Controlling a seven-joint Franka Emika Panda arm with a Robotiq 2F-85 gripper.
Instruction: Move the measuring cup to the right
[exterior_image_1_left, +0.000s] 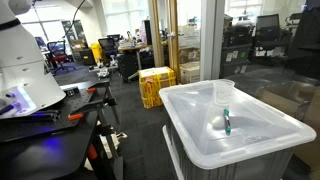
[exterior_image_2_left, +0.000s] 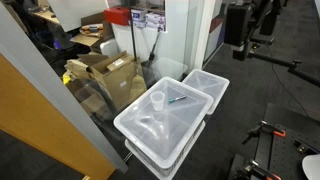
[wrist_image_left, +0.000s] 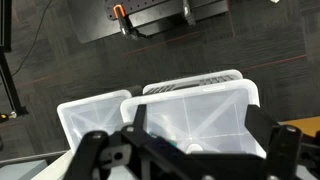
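Note:
The measuring cup (exterior_image_1_left: 224, 95) is small, clear plastic and stands upright on the lid of a white storage bin (exterior_image_1_left: 260, 140). In the other exterior view the cup (exterior_image_2_left: 157, 100) stands near one edge of the bin lid (exterior_image_2_left: 135, 128). A small teal marker-like object (exterior_image_1_left: 227, 123) lies on the lid beside it. My gripper (exterior_image_2_left: 237, 25) hangs high above and away from the bin, open and empty. In the wrist view my open jaws (wrist_image_left: 195, 112) frame the bin lid (wrist_image_left: 215, 105) far below. The cup shows there only as a faint pale spot (wrist_image_left: 193, 146).
A second white bin (exterior_image_2_left: 212, 85) stands against the first. Cardboard boxes (exterior_image_2_left: 108, 72) and a glass partition (exterior_image_2_left: 60, 110) stand nearby. A yellow crate (exterior_image_1_left: 155, 85) sits on the dark carpet. A workbench with tools (exterior_image_1_left: 50, 115) stands beside the bin.

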